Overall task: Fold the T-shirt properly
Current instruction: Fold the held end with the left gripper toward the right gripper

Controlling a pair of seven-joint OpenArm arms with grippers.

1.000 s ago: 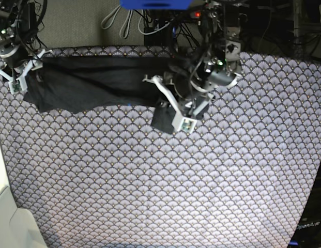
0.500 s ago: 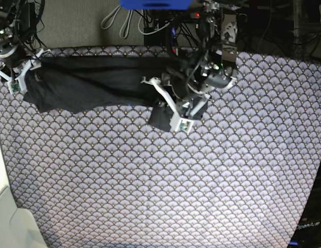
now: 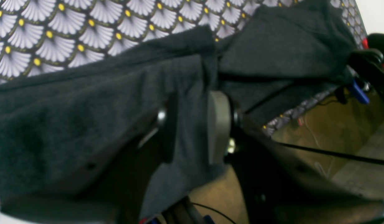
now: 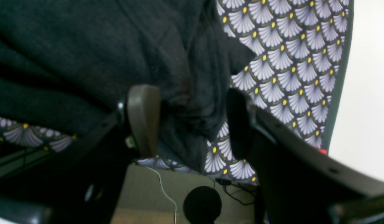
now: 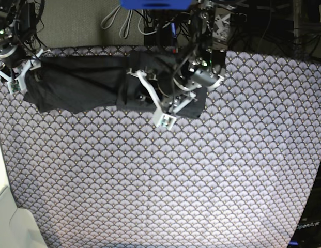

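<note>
base view, t-shirt [image 5: 82,82] bunched along tablecloth [image 5: 201,181] far edge

Base view is running evenly lit from overhead, with a brighter wash lying on the tablecloth [image 5: 212,170] toward the lower right and the corners dimming. The T-shirt [image 5: 77,85] is reading almost flat black, folds barely showing. Straight table edges are bowing slightly at the frame borders. Both wrist views are looking soft: the near claw fingers [image 3: 218,124] are blurring out, fabric weave is smearing. The white background at the right edge of the right wrist view is blowing out. The scallop print [image 4: 282,46] is staying fairly crisp.
</note>
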